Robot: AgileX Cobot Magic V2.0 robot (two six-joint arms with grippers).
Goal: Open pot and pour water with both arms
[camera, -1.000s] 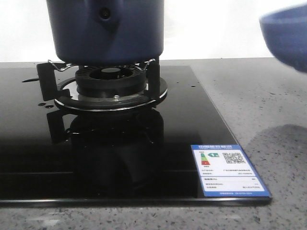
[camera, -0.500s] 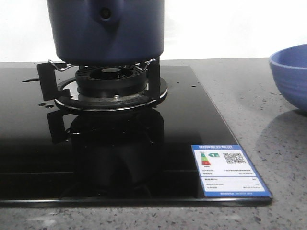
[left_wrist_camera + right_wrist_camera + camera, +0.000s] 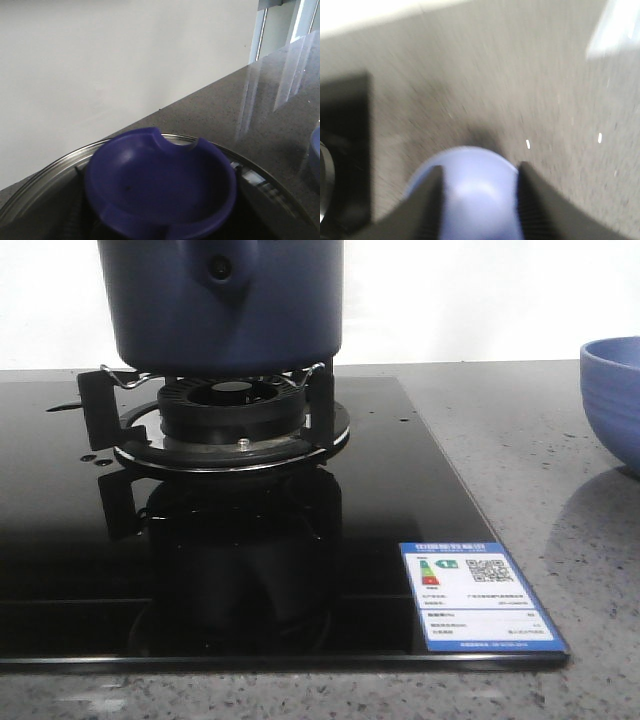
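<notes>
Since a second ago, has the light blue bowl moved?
Yes. The bowl came down and shifted right, farther from the stove's label, toward the frame edge.

burner (image 3: 232,415) on black hob (image 3: 300,570) | energy label (image 3: 480,592) front-right | periwinkle bowl (image 3: 612,400) on counter (image 3: 540,440)

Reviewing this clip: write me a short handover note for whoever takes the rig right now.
Left gripper: blurred fingers show on both sides; its camera looks down on a dark blue lid-like piece, contact unclear.
Right gripper: fingers straddle the light blue bowl; blur hides whether they grip it.
The pot sits on the burner of the black cooktop; bowl on the counter to its right.
Done: nothing confirmable. Left: opening, pouring.
</notes>
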